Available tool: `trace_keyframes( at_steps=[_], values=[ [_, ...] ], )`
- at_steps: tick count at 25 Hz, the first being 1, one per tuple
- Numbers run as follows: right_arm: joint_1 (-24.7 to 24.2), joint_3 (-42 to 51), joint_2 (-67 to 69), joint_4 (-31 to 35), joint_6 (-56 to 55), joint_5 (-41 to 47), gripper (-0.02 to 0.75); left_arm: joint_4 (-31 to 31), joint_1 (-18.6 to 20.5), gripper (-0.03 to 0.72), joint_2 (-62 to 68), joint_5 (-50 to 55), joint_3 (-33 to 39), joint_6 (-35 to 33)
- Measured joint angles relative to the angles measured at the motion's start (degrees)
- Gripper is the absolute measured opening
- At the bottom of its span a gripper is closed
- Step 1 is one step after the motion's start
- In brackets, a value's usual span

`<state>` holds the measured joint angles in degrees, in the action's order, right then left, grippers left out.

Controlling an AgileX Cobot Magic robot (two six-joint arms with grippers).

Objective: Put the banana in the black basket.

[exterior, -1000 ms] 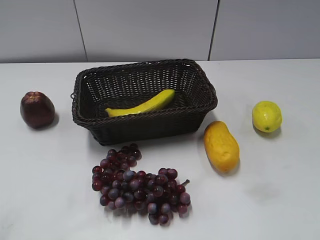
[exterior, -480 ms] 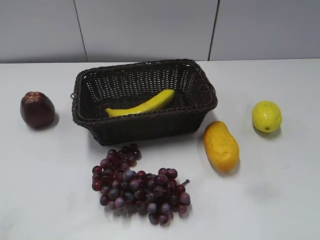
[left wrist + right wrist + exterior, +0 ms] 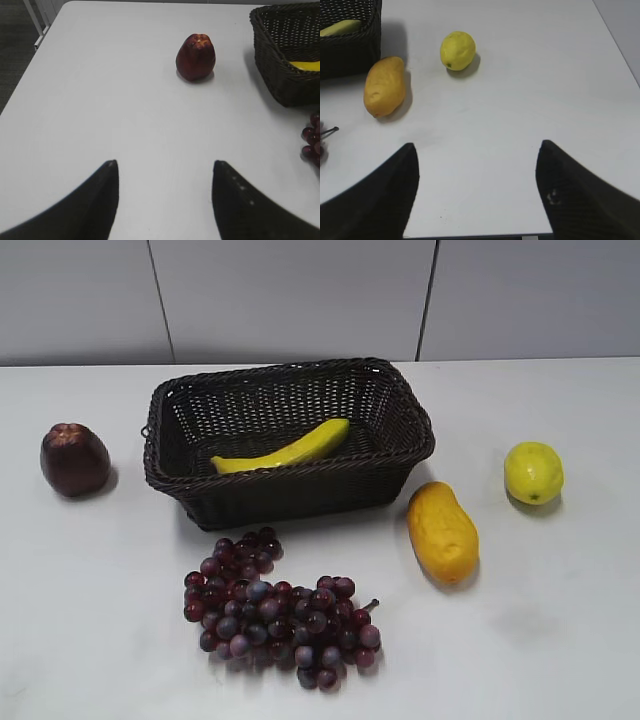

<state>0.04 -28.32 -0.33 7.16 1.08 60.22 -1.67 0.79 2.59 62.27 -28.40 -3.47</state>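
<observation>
The yellow-green banana (image 3: 285,452) lies inside the black basket (image 3: 400,455) at the back middle of the white table. A bit of the banana also shows in the left wrist view (image 3: 306,65) and in the right wrist view (image 3: 341,27), inside the basket (image 3: 280,75) (image 3: 350,50). My left gripper (image 3: 165,167) is open and empty over bare table, well short of the basket. My right gripper (image 3: 477,150) is open and empty near the table's front edge. Neither gripper shows in the exterior view.
A dark red apple-like fruit (image 3: 74,459) (image 3: 196,57) sits left of the basket. A bunch of purple grapes (image 3: 275,607) lies in front of it. An orange-yellow mango (image 3: 442,533) (image 3: 384,86) and a lemon (image 3: 533,472) (image 3: 457,50) lie to the right.
</observation>
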Motion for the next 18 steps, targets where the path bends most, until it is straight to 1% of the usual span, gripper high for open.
trace_keyframes(
  at_steps=[7, 15, 18],
  values=[
    [0.00, 0.00, 0.00, 0.00, 0.00, 0.00, 0.582, 0.00, 0.00, 0.581, -2.49, -0.11, 0.00, 0.00],
    [0.00, 0.00, -0.02, -0.06, 0.00, 0.00, 0.582, -0.06, 0.00, 0.538, -2.86, -0.03, 0.00, 0.00],
    [0.00, 0.00, -0.02, -0.06, 0.00, 0.00, 0.582, -0.06, 0.00, 0.533, -2.90, -0.03, 0.00, 0.00]
  ],
)
